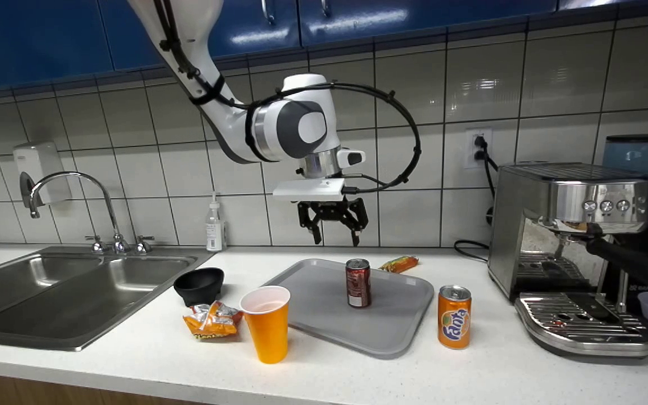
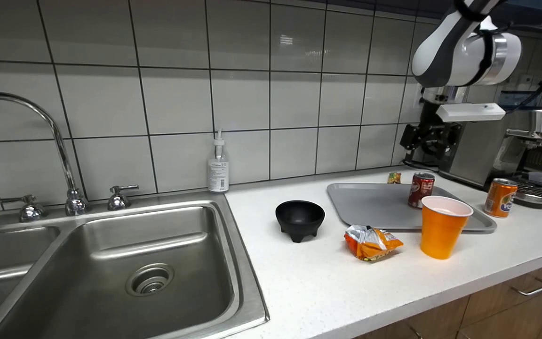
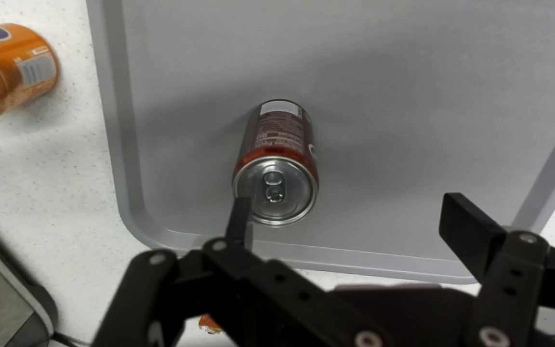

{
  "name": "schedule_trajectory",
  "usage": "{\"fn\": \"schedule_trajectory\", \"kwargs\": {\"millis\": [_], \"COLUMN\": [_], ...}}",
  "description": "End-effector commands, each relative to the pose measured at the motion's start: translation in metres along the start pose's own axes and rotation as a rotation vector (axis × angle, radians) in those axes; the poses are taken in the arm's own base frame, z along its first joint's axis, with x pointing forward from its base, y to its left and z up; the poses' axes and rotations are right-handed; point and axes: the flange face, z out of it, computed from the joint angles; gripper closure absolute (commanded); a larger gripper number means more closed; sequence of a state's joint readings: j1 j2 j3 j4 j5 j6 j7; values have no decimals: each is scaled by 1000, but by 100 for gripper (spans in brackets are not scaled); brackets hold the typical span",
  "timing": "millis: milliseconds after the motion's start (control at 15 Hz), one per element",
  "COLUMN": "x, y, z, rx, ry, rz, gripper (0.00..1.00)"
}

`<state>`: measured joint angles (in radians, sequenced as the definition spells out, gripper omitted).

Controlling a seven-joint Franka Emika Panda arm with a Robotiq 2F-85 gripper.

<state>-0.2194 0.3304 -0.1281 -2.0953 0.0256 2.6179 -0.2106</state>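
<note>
Jaws spread wide with nothing between them, a robot's gripper (image 1: 336,239) hangs over a gray tray (image 1: 313,306), where a dark red can (image 1: 358,284) stands upright, below the gripper and apart from it. A Fanta (image 1: 454,320) stands on the counter (image 1: 358,385) between the tray and a coffee machine (image 1: 571,197). Near the tray's opposite side are an orange cup (image 1: 268,332), a snack bag (image 1: 211,322) and, by the sink (image 1: 76,298), a black bowl (image 1: 199,288). A wrapper (image 1: 400,264) lies behind the tray.
</note>
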Motion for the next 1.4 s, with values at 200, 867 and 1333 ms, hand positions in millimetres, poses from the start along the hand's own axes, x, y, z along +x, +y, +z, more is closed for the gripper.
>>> {"fn": "schedule_trajectory", "kwargs": {"millis": [200,867,1333], "x": [16,31,38], "y": [19,27,29], "z": [27,70,86], "rx": [15,-3,-3], "ry": [-36,-75,-101], "rz": [63,75,77], "gripper": [0,0,28]}}
